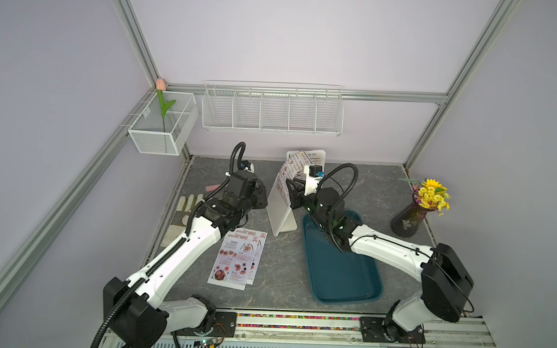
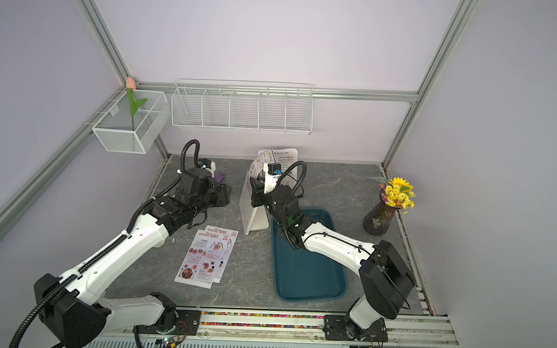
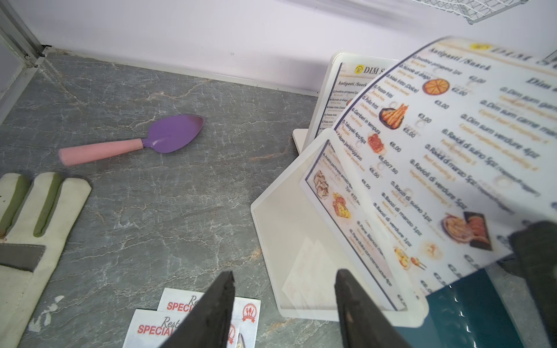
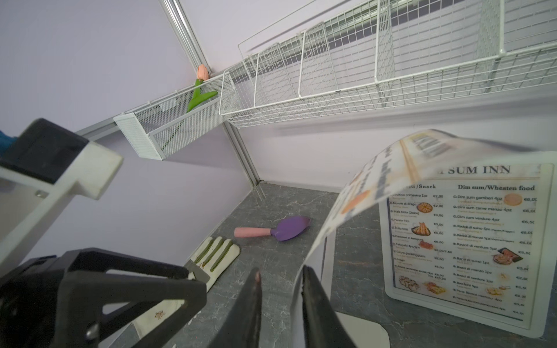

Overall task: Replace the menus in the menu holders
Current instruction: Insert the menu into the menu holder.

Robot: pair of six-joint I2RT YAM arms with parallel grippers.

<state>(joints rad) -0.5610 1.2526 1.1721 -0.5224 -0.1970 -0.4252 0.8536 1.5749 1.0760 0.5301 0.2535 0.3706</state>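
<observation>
Your right claw (image 4: pixel 281 272) stands with its jaws parted. The side edge of the curled DIM SUM INN menu (image 4: pixel 361 195) lies in the gap against one finger (image 4: pixel 315 301), not pinched. In both top views the right arm reaches out from the near rail, with its forearm passing over the teal tray (image 1: pixel 340 276) and its wrist turned toward the near menu holder (image 1: pixel 280 214).

Your left claw (image 3: pixel 284 272) is released too, with its jaws wide and nothing between them. It hangs above the bench (image 1: pixel 282 263) just left of that holder and points toward it. The left arm is stretched forward, its forearm crossing over the gardening glove (image 1: pixel 183 215).

The near menu holder stands upright on the bench beside the tray's far corner. The curled menu's lower part sits behind its clear front, while the upper part bows out and curls over. The far menu holder (image 4: pixel 452 307) stands by the back wall with a second DIM SUM INN menu (image 4: pixel 464 226) flat inside it. You can see the two SPECIAL MENU sheets (image 1: pixel 236 261) lying overlapped on the bench between the left arm and the tray.

On the back wall hangs a white wire rack (image 1: pixel 272 109) with five compartments. The mesh basket (image 1: pixel 163 123) in the corner holds a pink tulip (image 1: pixel 160 84). A dark vase (image 1: pixel 410 217) at the bench's right edge holds yellow flowers (image 1: pixel 431 192). A purple trowel (image 3: pixel 135 141) lies near the back wall.
</observation>
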